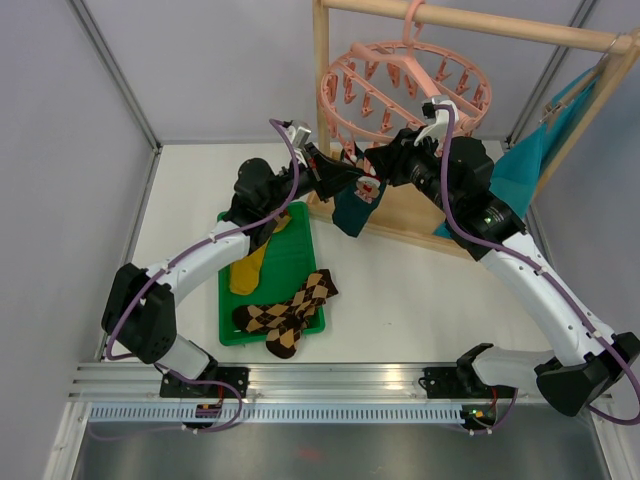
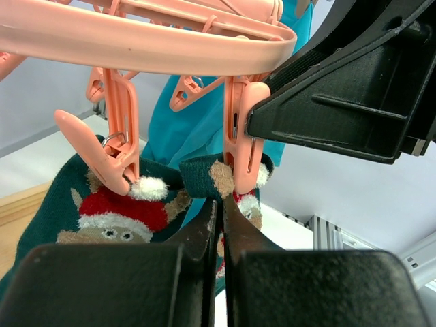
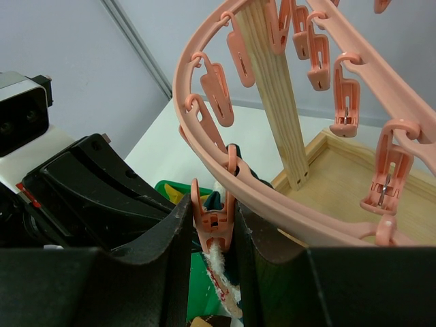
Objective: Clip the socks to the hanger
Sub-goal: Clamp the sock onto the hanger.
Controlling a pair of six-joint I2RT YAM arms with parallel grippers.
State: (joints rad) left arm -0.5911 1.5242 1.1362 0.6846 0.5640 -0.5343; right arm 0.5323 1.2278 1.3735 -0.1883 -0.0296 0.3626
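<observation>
Top external view: a round pink plastic drying hanger [image 1: 404, 70] hangs by its hook from the top bar of a wooden rack frame [image 1: 320, 40] at the far side of the white worktop [image 1: 400, 290]. The left arm [image 1: 200, 255] and right arm [image 1: 540, 280] both reach under the ring's near rim, and their jaws meet there. A dark teal fabric sock [image 1: 352, 210] with a red-and-white Christmas figure dangles between them, below the ring and clear of the worktop.

In the left wrist view, the left arm's jaws are pressed together with their tips at the sock's folded cuff, and they appear to pinch it. Just above, a small pink plastic clip [image 3: 212, 221] hangs from the ring with its lower end over that cuff. A neighbouring clip [image 2: 112, 146] touches the sock by a white pompom. Whether it bites the fabric cannot be told.

In the right wrist view, the right arm's jaws are clamped on the small pink plastic clip, one finger on each side.

A green plastic tray [image 1: 290, 260] beside the left arm holds a mustard yellow sock [image 1: 248, 270] and brown-tan argyle socks [image 1: 290, 310]. One of the argyle socks overhangs the near rim. A plain turquoise cloth [image 1: 525, 165] hangs at the rack's right side.
</observation>
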